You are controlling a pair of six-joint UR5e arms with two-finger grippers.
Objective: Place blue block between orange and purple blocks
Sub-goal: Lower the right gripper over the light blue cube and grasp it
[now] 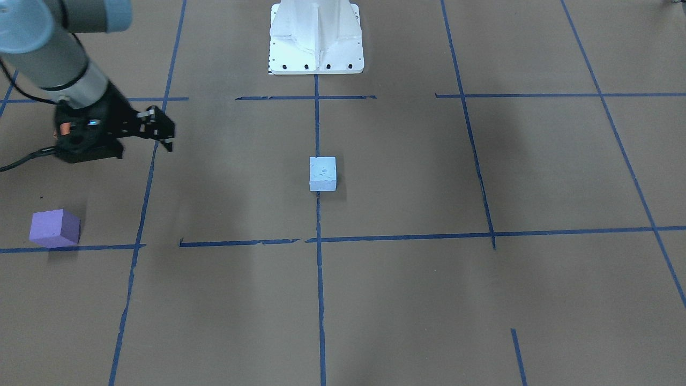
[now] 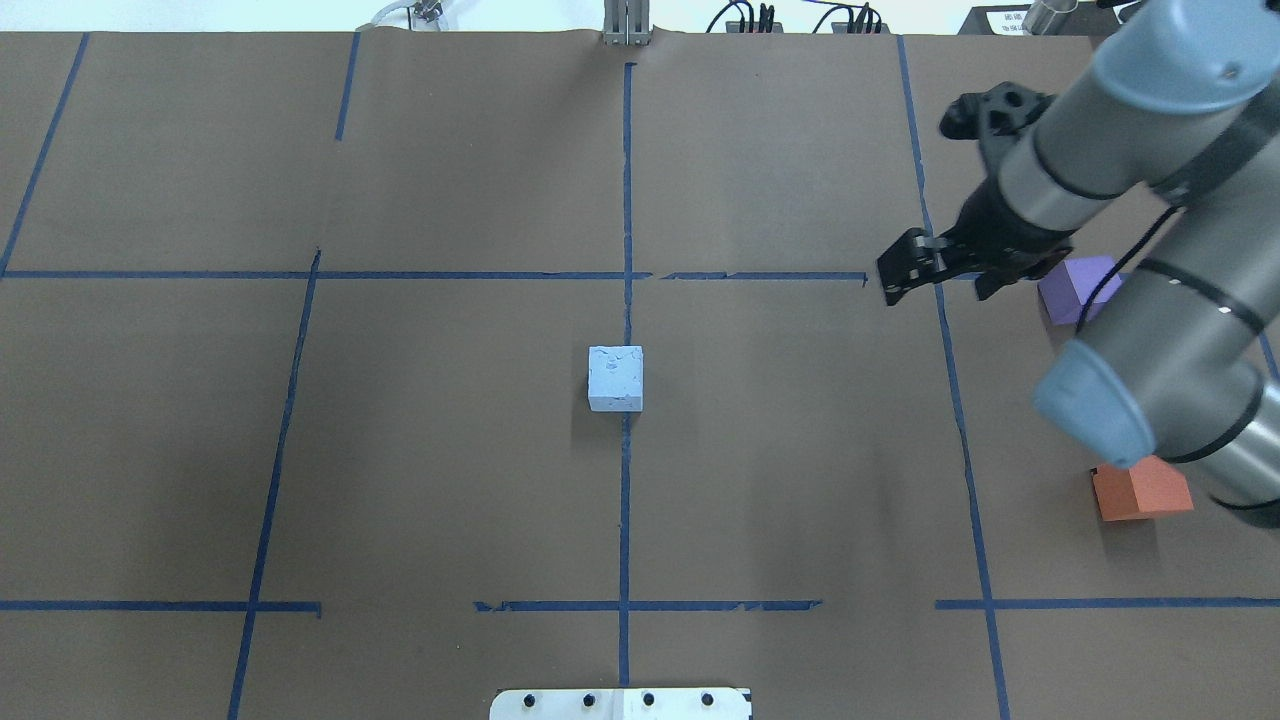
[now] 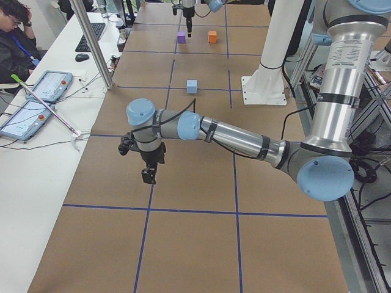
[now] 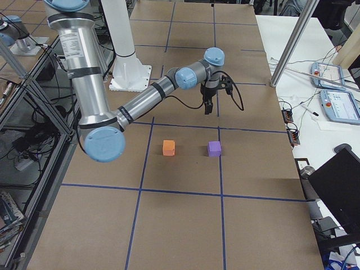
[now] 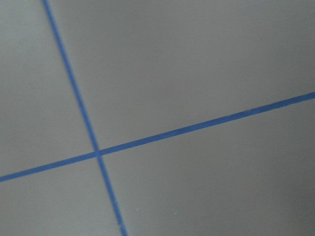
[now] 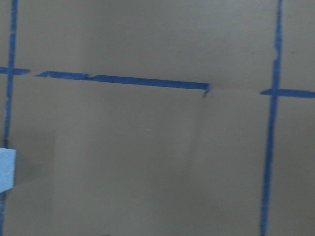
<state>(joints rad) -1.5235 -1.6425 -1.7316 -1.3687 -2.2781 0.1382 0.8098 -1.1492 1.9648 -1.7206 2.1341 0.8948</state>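
The light blue block (image 2: 615, 378) sits alone at the table's centre on a blue tape line; it also shows in the front view (image 1: 322, 173) and at the left edge of the right wrist view (image 6: 6, 169). The purple block (image 2: 1075, 288) and the orange block (image 2: 1140, 490) lie apart at the table's right side, partly hidden by my right arm. My right gripper (image 2: 893, 285) hovers above the table left of the purple block, is open and holds nothing. My left gripper (image 3: 148, 174) shows only in the exterior left view, far from the blocks; I cannot tell its state.
The white robot base (image 1: 316, 37) stands at the near-robot edge, in line with the blue block. Blue tape lines (image 2: 626, 200) grid the brown paper. An operator (image 3: 15, 36), tablets (image 3: 36, 97) and a metal pole (image 3: 91, 43) stand beside the table's far side.
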